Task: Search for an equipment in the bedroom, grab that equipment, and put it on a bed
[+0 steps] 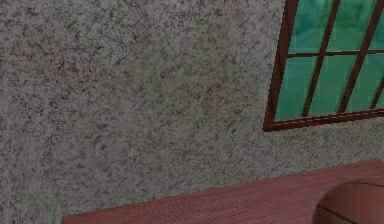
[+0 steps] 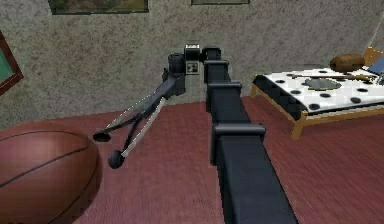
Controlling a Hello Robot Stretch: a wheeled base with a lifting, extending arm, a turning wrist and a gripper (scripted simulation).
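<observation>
A large brown basketball [image 2: 40, 172] with dark seams rests on the red-brown wooden floor at the arm side view's lower left. Its top also shows at the forward view's bottom right as a basketball [image 1: 356, 204]. The dark arm [image 2: 235, 140] reaches up the middle of the arm side view. The gripper [image 2: 108, 147] slants down to the left from the arm's end, its fingertips close to the ball's right edge. It holds nothing. A bed [image 2: 318, 92] with a white, black-spotted cover on a wooden frame stands at the right.
A speckled grey wall [image 1: 140, 100] stands close ahead, with a red-framed window [image 1: 330, 65] at its right. A brown object [image 2: 350, 62] and a blue flat item [image 2: 375, 66] lie on the bed. A framed picture [image 2: 98, 5] hangs on the far wall. Open floor [image 2: 170, 180] lies between ball and arm.
</observation>
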